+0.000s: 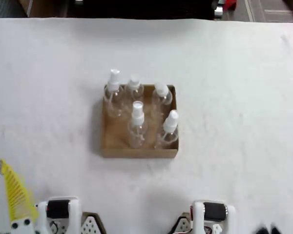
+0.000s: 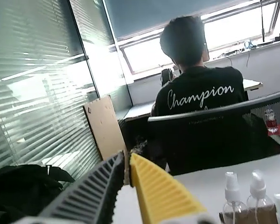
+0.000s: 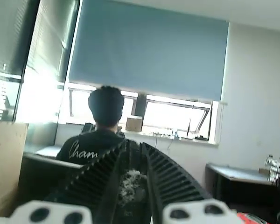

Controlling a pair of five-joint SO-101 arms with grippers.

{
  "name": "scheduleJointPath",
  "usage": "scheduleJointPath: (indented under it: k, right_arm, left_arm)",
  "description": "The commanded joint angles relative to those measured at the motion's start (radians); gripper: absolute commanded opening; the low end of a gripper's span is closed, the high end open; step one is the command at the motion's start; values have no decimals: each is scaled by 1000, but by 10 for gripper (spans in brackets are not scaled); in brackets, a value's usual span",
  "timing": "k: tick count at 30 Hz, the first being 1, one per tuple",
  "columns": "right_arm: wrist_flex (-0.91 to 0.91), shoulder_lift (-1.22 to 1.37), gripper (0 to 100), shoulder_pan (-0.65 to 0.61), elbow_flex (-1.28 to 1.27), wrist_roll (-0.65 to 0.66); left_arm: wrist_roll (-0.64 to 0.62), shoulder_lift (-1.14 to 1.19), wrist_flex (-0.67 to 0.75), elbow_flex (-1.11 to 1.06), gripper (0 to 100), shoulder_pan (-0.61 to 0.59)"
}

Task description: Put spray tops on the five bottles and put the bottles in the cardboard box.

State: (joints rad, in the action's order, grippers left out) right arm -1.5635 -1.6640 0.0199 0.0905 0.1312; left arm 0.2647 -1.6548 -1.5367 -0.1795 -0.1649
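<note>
With the five clear, white-topped spray bottles [image 1: 138,122] being held upright in the shallow brown cardboard box [image 1: 136,152] mid-scene, the left hand [image 2: 126,169] and right hand [image 3: 136,156], both pressed together, are best being parked near, clear of it.

Open white desk [image 1: 234,97] surrounds the shallow brown cardboard box [image 1: 139,153] on all four sides. Inside, five clear plastic bottles with white spray tops [image 1: 137,122] stand upright, crowding the far wall and near-right; the near-left floor is open.
</note>
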Motion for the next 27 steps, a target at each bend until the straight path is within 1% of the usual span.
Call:
scheduleJointPath:
  k: [1,4,7,9,12,14,17,20,27]
  right_arm:
    - [-4,12,21,10,-114,-3]
    - [-8,-8,18,-8,-153,-8]
    - [-2,-111,17,-65,-160,-9]
    - [-13,-153,17,-67,-163,-3]
    - [-107,-127,20,-70,-180,-2]
    - [-147,-128,20,-70,-253,-2]
    - [-148,-143,21,-71,-417,-2]
    - [-97,-140,22,-71,-621,-2]
    - [206,-140,22,-67,-1181,-3]
  left_arm:
    - [-14,-97,43,-203,24,-13]
    - [-15,-194,80,-336,24,-18]
    - [-20,-171,5,-377,24,-13]
    - [-21,-168,-35,-388,24,-13]
    - [-21,-168,-63,-417,24,-13]
    - [-21,-168,-58,-465,24,-13]
    - [-17,-168,-46,-597,24,-13]
    - [-14,-168,95,-801,24,-13]
    - [-18,-168,539,-1318,24,-18]
